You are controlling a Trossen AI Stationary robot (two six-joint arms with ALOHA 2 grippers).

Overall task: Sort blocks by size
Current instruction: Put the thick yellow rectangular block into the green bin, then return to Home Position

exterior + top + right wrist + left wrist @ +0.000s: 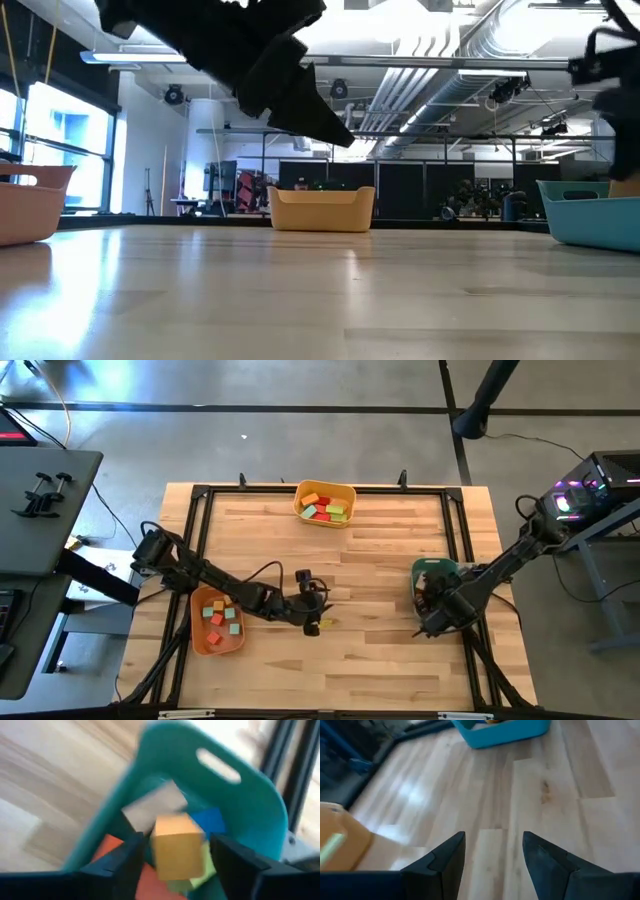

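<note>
— Hovering over the teal bin (250,805), is the right gripper (175,855) holding anything?
— Can't tell; an orange block (176,847) sits between its spread fingers. The left gripper (492,855) gapes empty mid-table.

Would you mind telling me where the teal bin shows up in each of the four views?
High view: the teal bin sits at the table's right side, partly under the right arm.
Low view: at the right edge.
Left wrist view: at the top, cut off by the picture's edge.
Right wrist view: fills the middle, blocks inside.
Shared landmark: the yellow bin at the table's far edge, centre of the low view.
</note>
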